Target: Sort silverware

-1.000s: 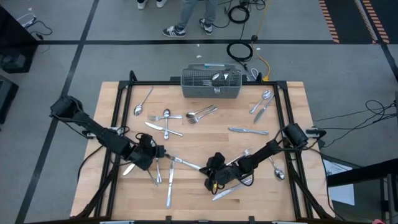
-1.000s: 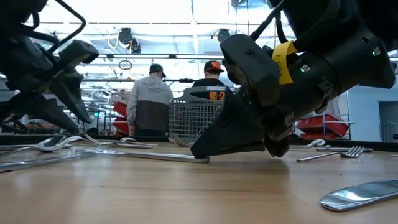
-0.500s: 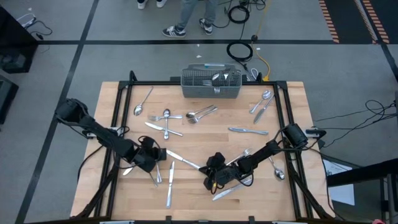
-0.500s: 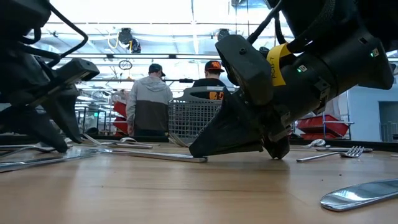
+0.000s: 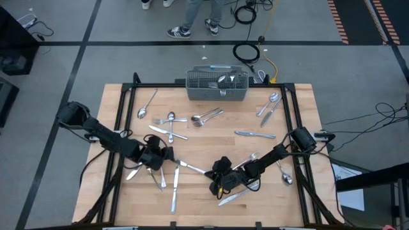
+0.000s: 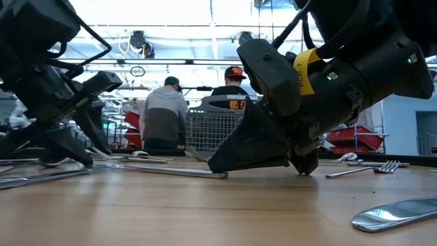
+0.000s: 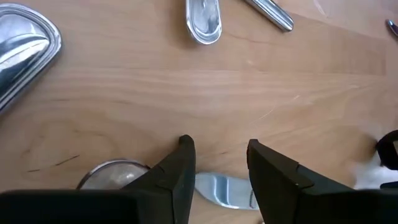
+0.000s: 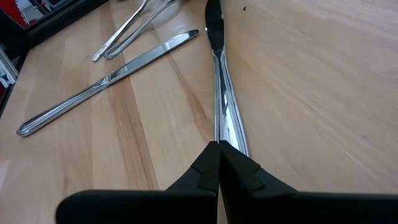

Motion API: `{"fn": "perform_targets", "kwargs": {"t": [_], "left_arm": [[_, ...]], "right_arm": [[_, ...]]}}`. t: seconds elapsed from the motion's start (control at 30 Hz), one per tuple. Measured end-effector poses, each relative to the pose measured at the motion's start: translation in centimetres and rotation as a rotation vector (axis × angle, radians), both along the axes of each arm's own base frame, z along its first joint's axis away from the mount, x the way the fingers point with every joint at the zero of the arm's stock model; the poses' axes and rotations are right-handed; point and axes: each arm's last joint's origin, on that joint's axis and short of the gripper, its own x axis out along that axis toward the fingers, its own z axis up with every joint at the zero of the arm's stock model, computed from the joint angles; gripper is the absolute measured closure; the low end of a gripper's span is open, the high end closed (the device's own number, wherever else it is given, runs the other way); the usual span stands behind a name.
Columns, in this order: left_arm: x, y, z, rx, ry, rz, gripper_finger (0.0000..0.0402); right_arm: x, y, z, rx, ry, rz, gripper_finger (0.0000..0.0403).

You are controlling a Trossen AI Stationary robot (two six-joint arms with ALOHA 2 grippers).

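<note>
The silverware [image 5: 171,119] lies scattered over the wooden table [image 5: 300,191]: about four pieces in a cluster below the basket, one spoon [image 5: 144,108] toward the far left, two pieces [image 5: 271,105] at the far right, a lone knife [image 5: 255,134] right of centre, a spoon [image 5: 285,177] by the right edge, and some six more near the two grippers at the front. An exact count of forks, spoons and knives cannot be made out.

The left gripper [image 5: 161,157] sits low at the front left, its fingers [image 7: 183,165] a narrow gap apart with a shiny flat piece [image 7: 221,188] on the wood between them; whether it grips it cannot be told. The right gripper [image 5: 219,183] is down at the front centre with its fingers [image 8: 219,163] pressed together, a knife handle [image 8: 224,112] running out from their tips.

The grey wire-mesh basket [image 5: 216,87] stands at the far edge, middle, with a few pieces standing inside.

Beyond the table, two people [image 6: 162,109] in caps stand with their backs turned, under bright ceiling lights. Cables [image 5: 246,52] coil on the grey floor.
</note>
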Motion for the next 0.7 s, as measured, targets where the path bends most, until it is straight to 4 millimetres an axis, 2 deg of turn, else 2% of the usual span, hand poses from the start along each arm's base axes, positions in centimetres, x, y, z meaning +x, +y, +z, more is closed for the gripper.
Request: {"fn": "perform_targets", "kwargs": {"t": [0.53,0.7], "left_arm": [[0.29,-0.59,0.05,-0.123,0.034,-0.159,0.0248],[-0.29,-0.49,0.25,-0.117,0.091,-0.222,0.0248]], "right_arm": [[0.01,-0.13,-0.03,-0.002,0.000,-0.013,0.0403],[0.00,-0.14,-0.03,-0.002,0.000,-0.014,0.0403]]}}
